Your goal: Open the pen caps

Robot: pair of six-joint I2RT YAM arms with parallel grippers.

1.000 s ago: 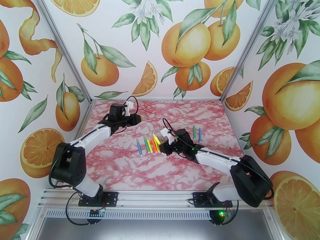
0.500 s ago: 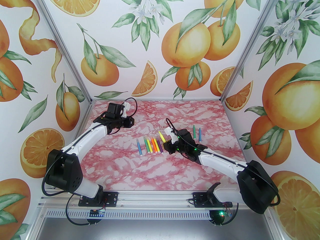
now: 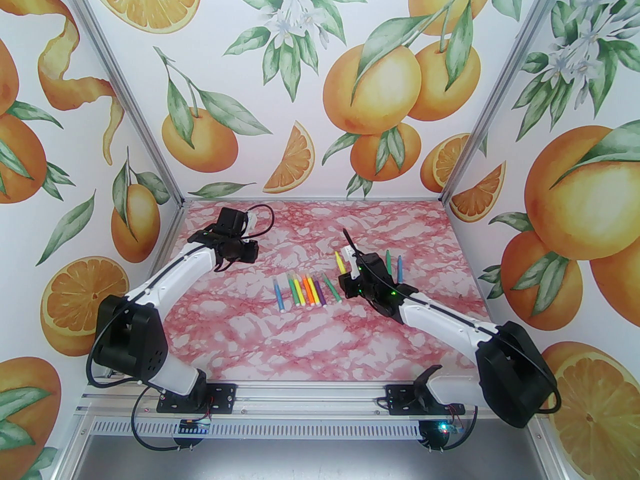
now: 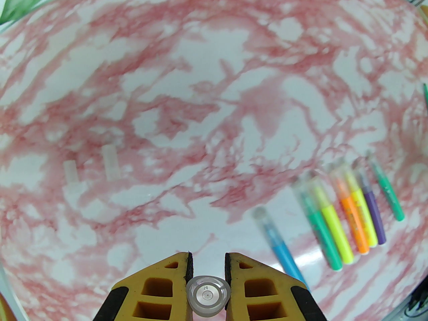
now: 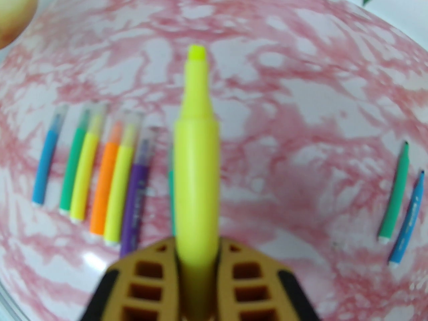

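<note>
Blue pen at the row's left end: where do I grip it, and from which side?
Grip the blue pen on its coloured barrel, from above, closing across its width. It lies flat with a gap to the green pen beside it, and that leaves its clear cap at the far end free.

The right gripper (image 5: 197, 249) travels rightward, away from the pen row (image 3: 305, 290) and toward the two pens (image 3: 394, 268) lying apart. The yellow pen (image 3: 339, 262) in its jaws turns from a left lean to nearly upright in the top view. A green pen (image 3: 331, 288) at the row's right end is uncovered. The left gripper (image 4: 207, 266), carrying the clear cap (image 4: 208, 293), withdraws leftward and nearer across the tabletop (image 3: 300, 348).
</note>
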